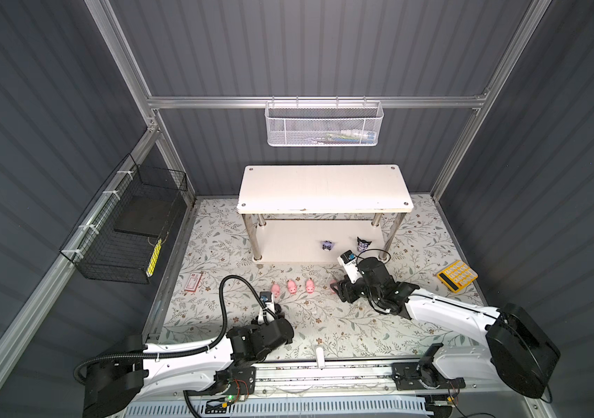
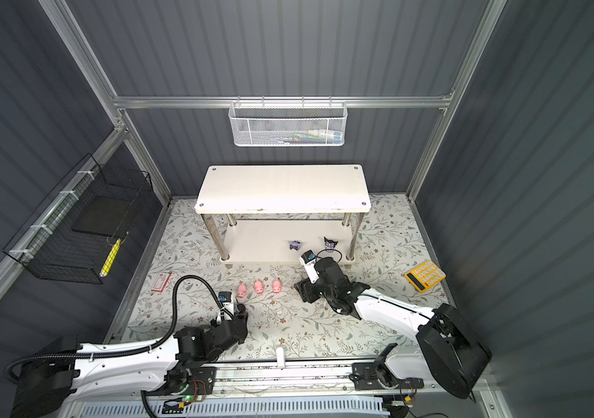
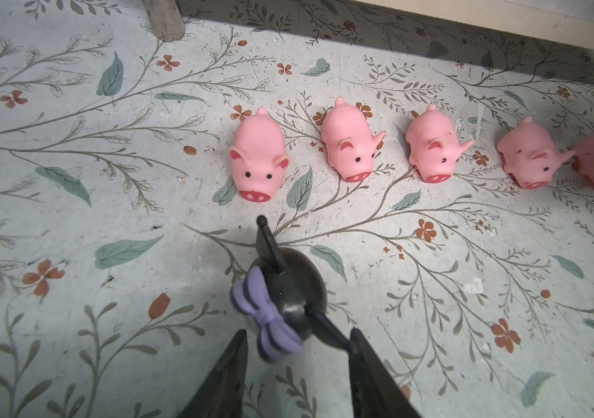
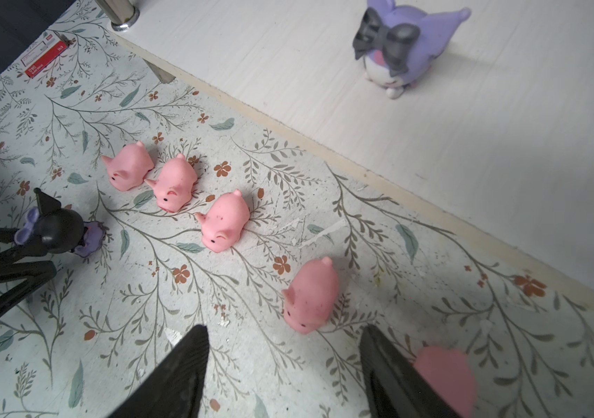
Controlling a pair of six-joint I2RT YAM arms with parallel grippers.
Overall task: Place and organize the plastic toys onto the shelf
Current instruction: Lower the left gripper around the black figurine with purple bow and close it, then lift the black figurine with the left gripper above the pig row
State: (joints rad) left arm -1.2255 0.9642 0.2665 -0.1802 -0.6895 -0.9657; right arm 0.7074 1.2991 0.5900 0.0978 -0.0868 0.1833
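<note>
Left gripper (image 3: 298,333) straddles the black figure (image 3: 295,286), jaws apart; right gripper (image 4: 285,327) gapes empty behind a pig (image 4: 310,293).
Five pigs (image 3: 353,144) and this figure sit on the mat (image 3: 71,217); two figures (image 1: 327,245) stand on the shelf (image 1: 324,188). Pinching only ear or bow could twist it loose.

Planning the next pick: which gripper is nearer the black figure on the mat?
Left. The left gripper has the black figure at its fingertips; the right gripper hovers over the farthest pigs.
</note>
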